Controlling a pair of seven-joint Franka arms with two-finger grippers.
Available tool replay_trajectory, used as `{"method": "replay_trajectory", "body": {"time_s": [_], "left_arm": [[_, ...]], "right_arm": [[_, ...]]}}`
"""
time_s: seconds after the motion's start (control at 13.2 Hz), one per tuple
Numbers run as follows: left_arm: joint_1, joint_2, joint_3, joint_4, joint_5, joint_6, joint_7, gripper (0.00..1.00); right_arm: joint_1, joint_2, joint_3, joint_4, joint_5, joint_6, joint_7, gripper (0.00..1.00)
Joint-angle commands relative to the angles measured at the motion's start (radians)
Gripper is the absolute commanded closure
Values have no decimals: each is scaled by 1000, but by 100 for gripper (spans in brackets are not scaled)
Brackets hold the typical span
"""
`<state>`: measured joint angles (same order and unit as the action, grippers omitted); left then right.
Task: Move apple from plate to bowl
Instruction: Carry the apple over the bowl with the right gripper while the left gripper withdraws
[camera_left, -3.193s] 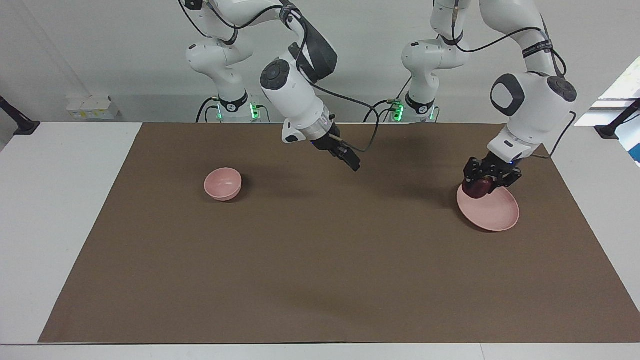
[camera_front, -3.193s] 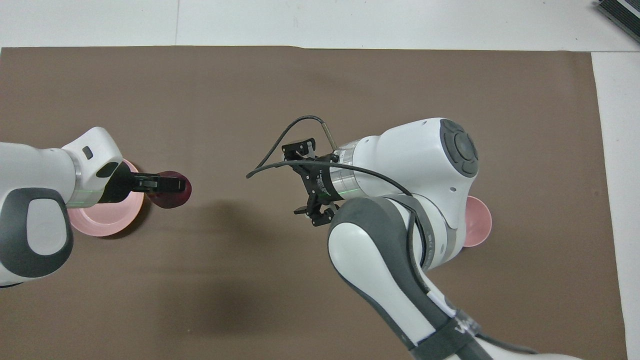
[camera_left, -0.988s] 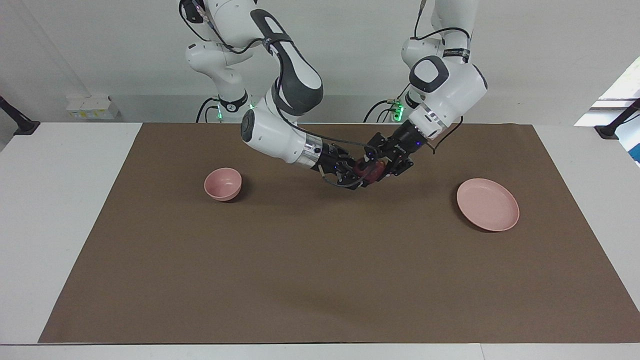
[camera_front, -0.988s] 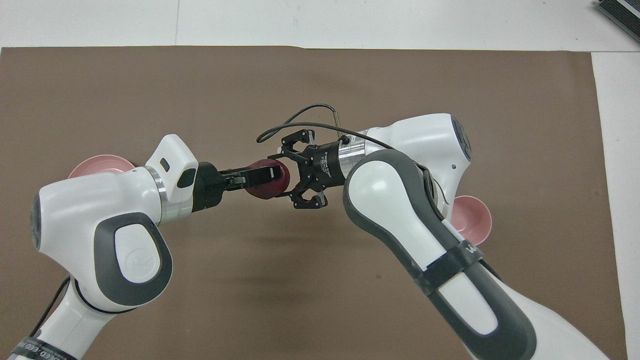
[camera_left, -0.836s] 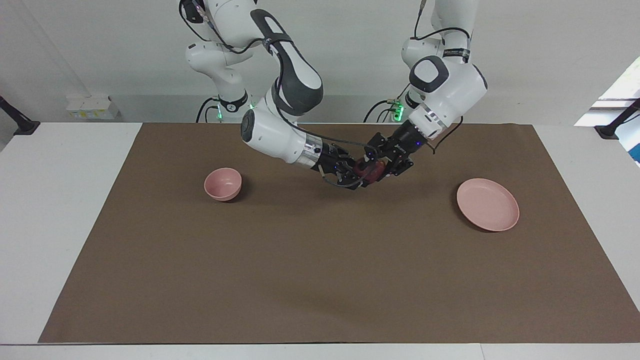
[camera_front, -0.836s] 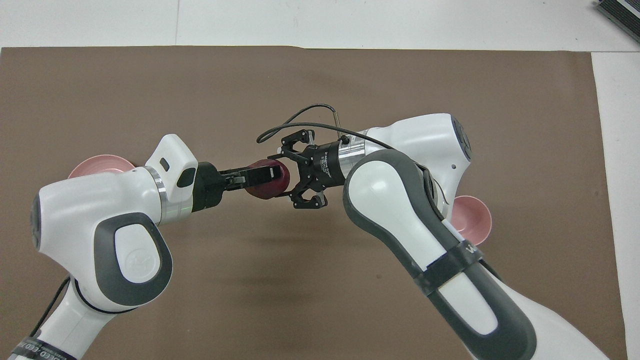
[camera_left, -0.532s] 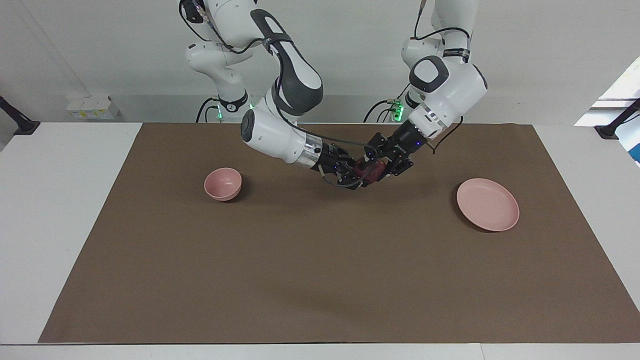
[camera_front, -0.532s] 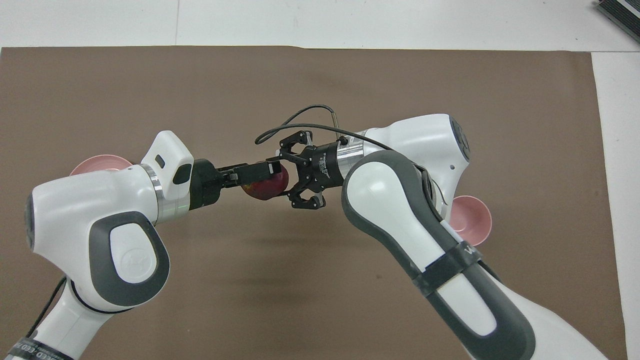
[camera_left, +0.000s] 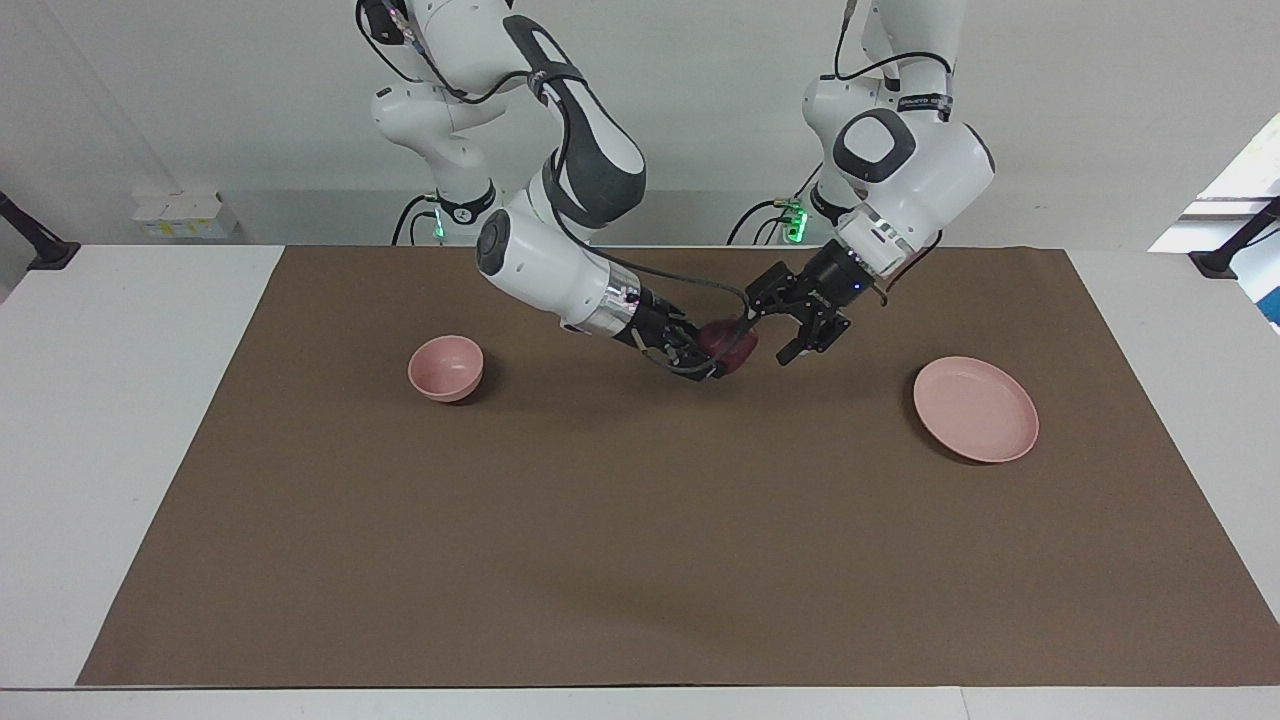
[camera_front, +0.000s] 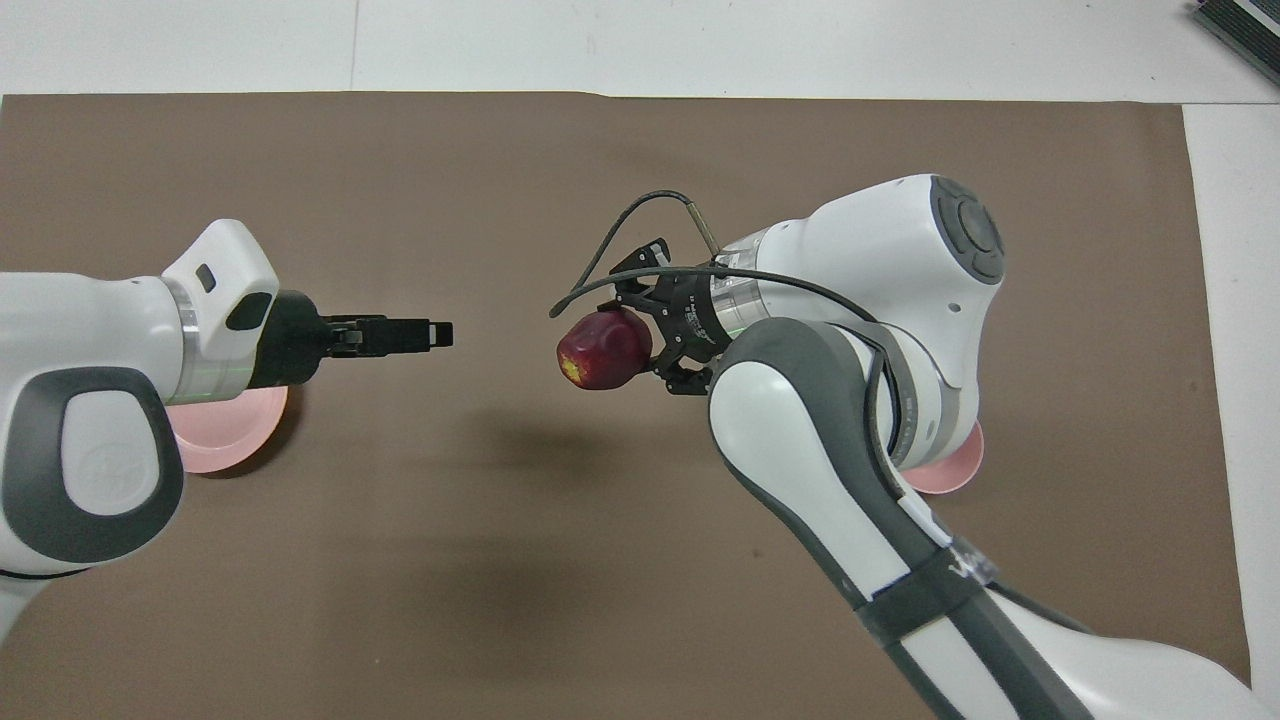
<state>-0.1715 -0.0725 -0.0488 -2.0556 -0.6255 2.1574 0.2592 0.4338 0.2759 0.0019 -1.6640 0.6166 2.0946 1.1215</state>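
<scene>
One apple (camera_left: 728, 346) in right tool (camera_left: 722, 357); one plate (camera_left: 976, 409), one bowl (camera_left: 446, 368).

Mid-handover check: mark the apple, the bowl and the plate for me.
apple (camera_front: 598, 352): overhead view, on its red skin above the yellow patch.
bowl (camera_left: 446, 368): facing view, on its inner wall.
plate (camera_left: 976, 409): facing view, on its bare flat centre.

One apple (camera_left: 728, 346), one plate (camera_left: 976, 409), one bowl (camera_left: 446, 368), one brown mat (camera_left: 640, 560), two arms.
</scene>
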Motion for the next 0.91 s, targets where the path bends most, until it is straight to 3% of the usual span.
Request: {"method": "replay_trajectory", "body": {"time_s": [0.0, 0.15, 0.38, 0.84], "left_arm": [[17, 63, -8, 113, 331, -99, -11, 0], [20, 65, -5, 123, 505, -119, -11, 0], [59, 105, -3, 269, 623, -236, -59, 0], [141, 118, -2, 553, 638, -557, -104, 0]], "right_arm": [[-46, -32, 6, 38, -151, -97, -129, 100], [-76, -60, 3, 41, -221, -132, -234, 100], [-118, -104, 3, 41, -323, -189, -409, 100], [-175, -190, 3, 21, -573, -346, -742, 100]]}}
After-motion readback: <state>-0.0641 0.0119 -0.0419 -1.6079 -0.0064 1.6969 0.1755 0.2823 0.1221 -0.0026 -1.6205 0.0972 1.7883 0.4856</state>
